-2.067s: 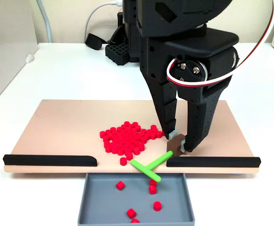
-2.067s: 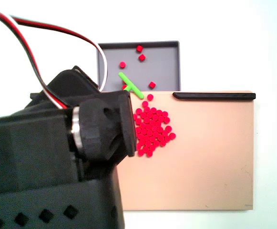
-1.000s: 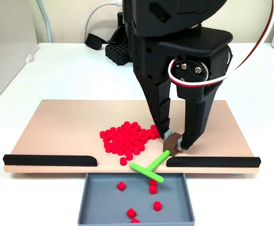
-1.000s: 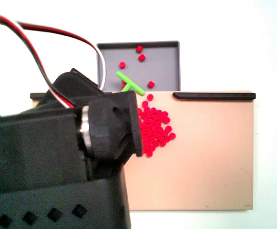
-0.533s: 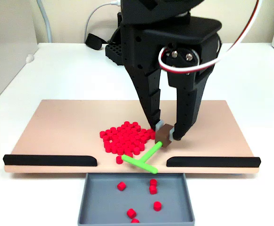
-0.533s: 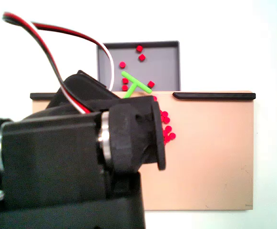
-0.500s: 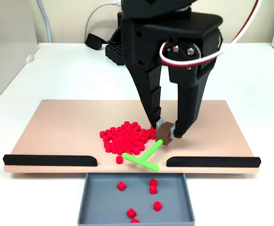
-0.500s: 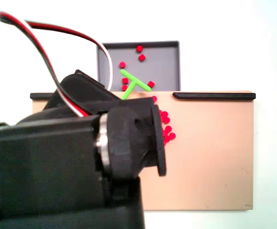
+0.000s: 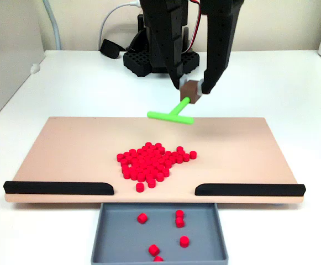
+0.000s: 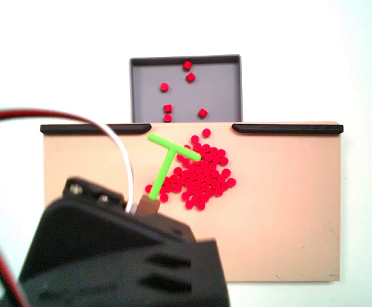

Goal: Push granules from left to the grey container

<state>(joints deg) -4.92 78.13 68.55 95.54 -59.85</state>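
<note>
Closest to me in a fixed view is the grey container [image 9: 159,237], sitting just under the front edge of the pinkish board [image 9: 66,149], right at the gap between the two black edge strips [image 9: 58,188]. A few red granules already lie in it. Most of the granules [image 9: 152,162] are in one pile near the middle of the board, a bit back from that gap, and one little granule sits by itself close to the front edge. Farther back and up in the air, the gripper [image 9: 192,88] has its jaws squeezed shut on the brown block at the end of the green T-shaped pusher [image 9: 171,115], which hangs above the front half of the board, touching nothing. From above in a fixed view the pusher [image 10: 168,160] looks like it lies over the pile [image 10: 200,171], but it is lifted. I think trouble could come if the pusher lands on top of the pile instead of behind it, because granules would squirt out sideways. A crooked push could send them into a black strip [image 9: 248,189] instead of through the gap. A fast push might bounce some right over the low rim.
</note>
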